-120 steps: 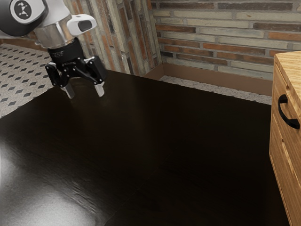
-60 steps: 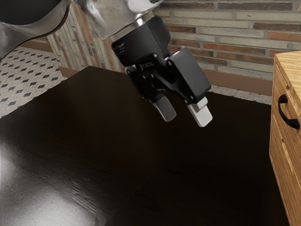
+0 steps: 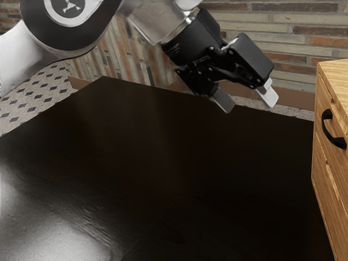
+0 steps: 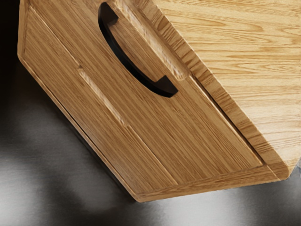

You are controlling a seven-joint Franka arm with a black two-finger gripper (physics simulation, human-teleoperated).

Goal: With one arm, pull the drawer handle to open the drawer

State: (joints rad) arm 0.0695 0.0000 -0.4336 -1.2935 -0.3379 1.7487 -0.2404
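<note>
A light wooden drawer cabinet (image 3: pixel 330 163) stands at the exterior view's right edge, on the dark table. Its top drawer carries a curved black handle (image 3: pixel 331 129), and the drawer front sits flush with the cabinet face. My black gripper (image 3: pixel 247 99) hangs in the air above the table, tilted toward the cabinet, some way to the left of the handle. Its two light-tipped fingers (image 3: pixel 224 101) stand apart with nothing between them. In the wrist view the cabinet front (image 4: pixel 141 122) and the black handle (image 4: pixel 134 61) lie ahead of my hand.
The dark glossy table (image 3: pixel 136 179) stretches from the exterior view's left to the cabinet. A brick wall (image 3: pixel 283 38) runs behind it, and a patterned tile floor (image 3: pixel 32 92) shows at the left.
My arm has swung from the exterior view's upper left toward the right and up, bringing the open gripper closer to the cabinet and tilting it to face the handle.
</note>
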